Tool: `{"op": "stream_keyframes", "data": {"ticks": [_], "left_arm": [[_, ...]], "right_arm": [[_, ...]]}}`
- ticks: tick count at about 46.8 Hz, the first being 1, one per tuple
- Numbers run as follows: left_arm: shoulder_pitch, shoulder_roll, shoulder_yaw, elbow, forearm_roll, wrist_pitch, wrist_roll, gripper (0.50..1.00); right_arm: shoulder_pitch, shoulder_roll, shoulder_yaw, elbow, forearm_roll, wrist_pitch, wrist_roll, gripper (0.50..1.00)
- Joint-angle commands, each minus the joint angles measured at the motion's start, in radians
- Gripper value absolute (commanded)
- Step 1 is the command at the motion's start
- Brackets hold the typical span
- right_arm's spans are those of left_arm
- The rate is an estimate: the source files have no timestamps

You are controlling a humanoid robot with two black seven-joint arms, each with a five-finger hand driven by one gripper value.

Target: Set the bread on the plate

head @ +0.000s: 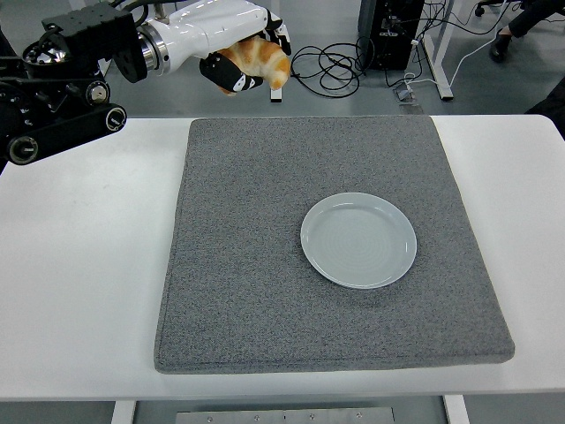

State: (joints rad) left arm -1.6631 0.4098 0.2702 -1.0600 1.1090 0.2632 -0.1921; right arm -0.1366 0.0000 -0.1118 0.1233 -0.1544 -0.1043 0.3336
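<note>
At the top left of the head view we see the left hand [240, 64] raised above the far edge of the counter [79, 256], fingers curled around the bread [259, 60]. The bread is a golden-brown, croissant-like piece, held clear of every surface, hanging past the far left corner of the grey mat [247, 265]. Black fingers [228, 74] wrap its underside; the white forearm shell runs back left to the black arm joints at the picture's left edge

The plate [358, 239], pale grey-blue and round, sits flat on the mat, right of centre and well apart from the bread. Nothing lies on it. The mat covers most of the counter's middle, with bare white counter showing on both sides and along the near edge

Behind the counter we see a grey floor with black cables [328, 66] coiled near a dark unit and white desk legs. A person's shoe [501, 44] shows at the top right corner

We see no right arm in this view
</note>
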Motion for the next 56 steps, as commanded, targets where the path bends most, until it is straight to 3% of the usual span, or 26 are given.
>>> {"op": "stream_keyframes", "data": {"ticks": [1, 10, 22, 34, 44, 50, 56], "left_arm": [[-0.013, -0.038, 0.000, 0.024, 0.000, -0.006, -0.001, 0.500], [-0.024, -0.176, 0.004, 0.098, 0.000, -0.048, -0.023, 0.500], [-0.009, -0.410, 0.001, 0.255, -0.026, -0.079, -0.024, 0.500], [-0.007, -0.410, 0.009, 0.402, -0.098, -0.085, -0.021, 0.500], [0.014, -0.410, 0.003, 0.393, -0.121, -0.110, -0.010, 0.500], [0.023, -0.410, 0.003, 0.384, -0.156, -0.117, -0.027, 0.500], [0.032, -0.410, 0.003, 0.308, -0.156, -0.119, -0.072, 0.500]], "right_arm": [[0.000, 0.000, 0.000, 0.001, 0.000, 0.000, 0.001, 1.000], [-0.001, 0.000, 0.000, -0.001, 0.001, 0.000, -0.001, 1.000], [0.000, 0.000, 0.000, 0.001, 0.000, 0.000, 0.001, 1.000], [0.000, 0.000, 0.000, -0.001, 0.000, 0.000, 0.001, 1.000], [0.000, 0.000, 0.000, 0.001, 0.000, 0.000, -0.001, 1.000], [0.000, 0.000, 0.000, -0.001, 0.000, 0.000, 0.001, 1.000], [0.000, 0.000, 0.000, -0.001, 0.000, 0.000, 0.001, 1.000]]}}
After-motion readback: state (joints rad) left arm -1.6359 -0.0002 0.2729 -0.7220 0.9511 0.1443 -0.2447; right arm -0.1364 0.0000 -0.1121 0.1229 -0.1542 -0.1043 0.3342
